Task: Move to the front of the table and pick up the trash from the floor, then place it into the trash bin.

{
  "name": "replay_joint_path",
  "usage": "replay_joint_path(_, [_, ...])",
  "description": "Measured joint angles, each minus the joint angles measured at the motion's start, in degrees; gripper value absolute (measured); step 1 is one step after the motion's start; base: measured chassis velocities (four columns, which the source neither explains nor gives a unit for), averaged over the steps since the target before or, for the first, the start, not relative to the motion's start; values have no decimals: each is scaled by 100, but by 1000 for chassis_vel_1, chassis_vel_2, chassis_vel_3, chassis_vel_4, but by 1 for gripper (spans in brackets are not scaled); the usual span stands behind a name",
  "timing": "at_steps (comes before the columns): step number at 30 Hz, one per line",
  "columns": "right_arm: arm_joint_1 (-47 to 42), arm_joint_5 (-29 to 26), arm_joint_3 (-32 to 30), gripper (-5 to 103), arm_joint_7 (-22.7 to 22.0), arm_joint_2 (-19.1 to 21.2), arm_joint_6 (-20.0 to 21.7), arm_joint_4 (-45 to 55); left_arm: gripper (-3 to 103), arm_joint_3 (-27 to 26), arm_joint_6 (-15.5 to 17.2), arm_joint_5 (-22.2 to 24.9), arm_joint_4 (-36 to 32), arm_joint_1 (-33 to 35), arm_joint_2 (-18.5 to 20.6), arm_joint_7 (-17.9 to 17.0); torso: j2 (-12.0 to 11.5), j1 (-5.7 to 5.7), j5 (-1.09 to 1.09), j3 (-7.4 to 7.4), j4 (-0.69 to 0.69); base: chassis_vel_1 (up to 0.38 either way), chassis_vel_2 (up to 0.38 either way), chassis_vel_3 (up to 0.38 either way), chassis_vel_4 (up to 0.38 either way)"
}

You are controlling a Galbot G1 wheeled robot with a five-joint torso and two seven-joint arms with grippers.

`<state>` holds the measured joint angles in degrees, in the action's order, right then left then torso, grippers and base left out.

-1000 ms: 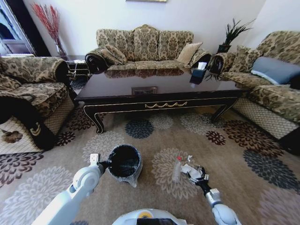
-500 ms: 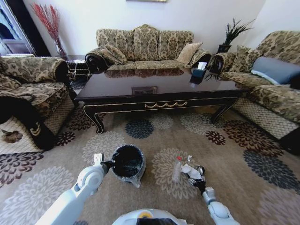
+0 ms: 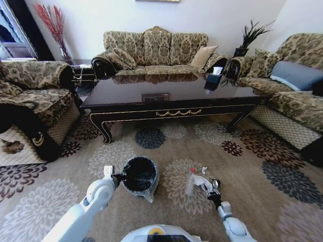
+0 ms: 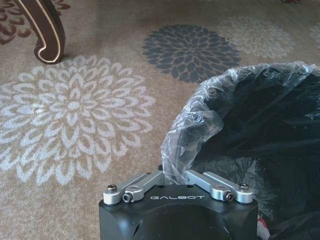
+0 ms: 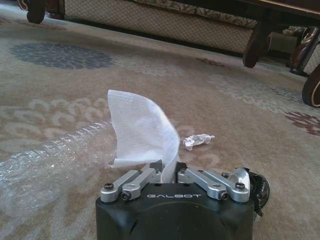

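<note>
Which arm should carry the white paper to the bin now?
Right. The right claw is shut on the white paper, while the left claw grips the trash bin liner rim, beside it.

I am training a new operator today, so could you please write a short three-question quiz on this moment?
1. True or false: the left pincer is clamped on the bin liner.
2. What does the right pincer hold? A a cushion; B the white paper; C nothing.
3. Fill in: the clear bottle lies on the ____.
Key: 1 true; 2 B; 3 carpet.
</note>
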<state>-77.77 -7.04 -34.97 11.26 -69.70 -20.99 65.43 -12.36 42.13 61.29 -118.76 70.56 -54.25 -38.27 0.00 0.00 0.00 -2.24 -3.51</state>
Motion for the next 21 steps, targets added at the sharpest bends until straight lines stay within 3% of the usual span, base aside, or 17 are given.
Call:
replay_joint_path(5, [-3, 7, -49, 1, 46, -13, -60, -20, 0, 90, 0, -5, 27, -68, -10, 4, 0, 0, 0, 0, 0, 0, 0, 0, 0])
replay_joint_path(14, [-239, -96, -311, 0, 28, 48, -133, 541, 0, 461, 0, 43, 259, -562, 49, 107, 0, 0, 1, 0, -1, 0, 0, 0, 0])
replay_joint_path(21, [-634, -406, -537, 0, -106, 181, -189, 1575, 0, 991, -12, 137, 677, -1219, 50, 227, 0, 0, 1, 0, 0, 0, 0, 0, 0])
